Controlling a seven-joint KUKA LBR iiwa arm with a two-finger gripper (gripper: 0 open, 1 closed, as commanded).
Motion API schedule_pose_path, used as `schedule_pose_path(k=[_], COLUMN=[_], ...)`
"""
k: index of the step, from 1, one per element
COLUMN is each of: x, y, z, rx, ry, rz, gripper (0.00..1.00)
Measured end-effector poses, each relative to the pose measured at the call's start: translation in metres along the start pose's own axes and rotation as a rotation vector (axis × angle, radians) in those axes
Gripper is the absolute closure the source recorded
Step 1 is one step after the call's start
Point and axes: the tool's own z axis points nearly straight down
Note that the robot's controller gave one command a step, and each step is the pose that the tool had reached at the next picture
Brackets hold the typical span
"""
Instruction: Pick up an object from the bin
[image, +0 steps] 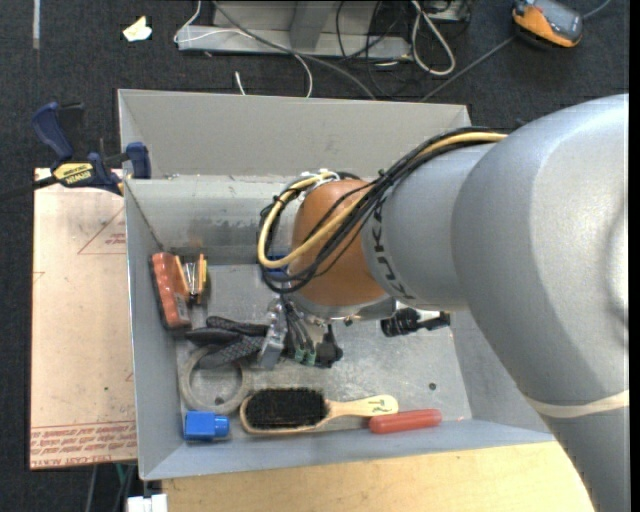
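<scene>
The grey bin (300, 130) holds everything; nothing has been lifted out, so the pick looks barely begun. The arm (480, 230) comes in from 3 o'clock, and its hand (295, 343) sits low near the bin's middle. I cannot tell whether it is spread or pressed together. Nearest things: a black brush (285, 409) at 6 o'clock and a black woven strap (225, 345) just beside the hand at 9 o'clock, the likely target. Gripping and lifting remain.
</scene>
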Motion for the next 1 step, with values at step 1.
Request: schedule_pose_path(k=[1], x=[-0.0029], y=[0.0002], z=[-0.0449], rx=[0.0], ry=[0.001], rz=[-0.028], gripper=[1.0])
